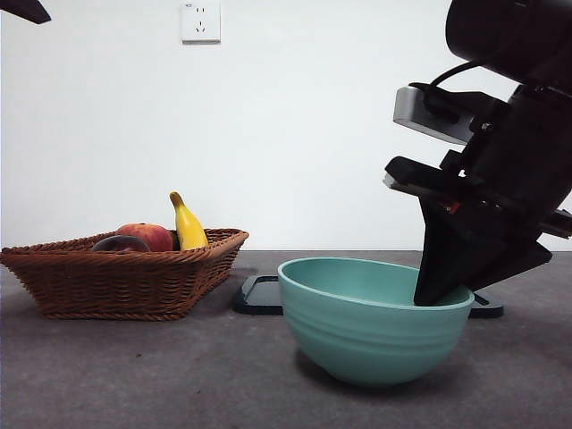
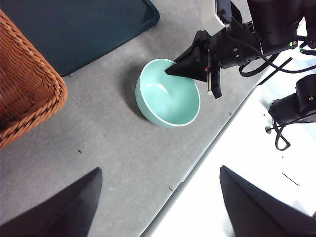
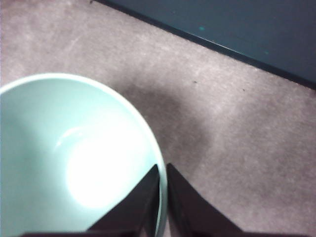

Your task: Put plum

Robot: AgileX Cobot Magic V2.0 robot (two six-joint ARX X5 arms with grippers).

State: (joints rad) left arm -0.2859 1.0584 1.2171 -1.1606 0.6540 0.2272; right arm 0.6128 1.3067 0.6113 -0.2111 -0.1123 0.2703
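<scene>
1. Plum (image 1: 120,243), dark maroon and glossy, lies in my woven wicker basket (image 1: 89,281) at one side of the grey desk (image 1: 179,375), touching a red-orange fruit (image 1: 148,235) and near a yellow banana (image 1: 187,225) that stands tilted behind them.
2. My right gripper (image 3: 163,170) sits on the rim of a teal bowl (image 1: 375,326), its black jaws clenched on that rim, one inside and one outside.
3. The bowl's inside looks bare and brightly lit in the right wrist view.
4. My left gripper (image 2: 158,197) hangs high above the desk edge, jaws released and spread wide, holding nothing.
5. A dark blue tray (image 1: 259,295) lies flat behind the bowl, reaching out past both its sides.
</scene>
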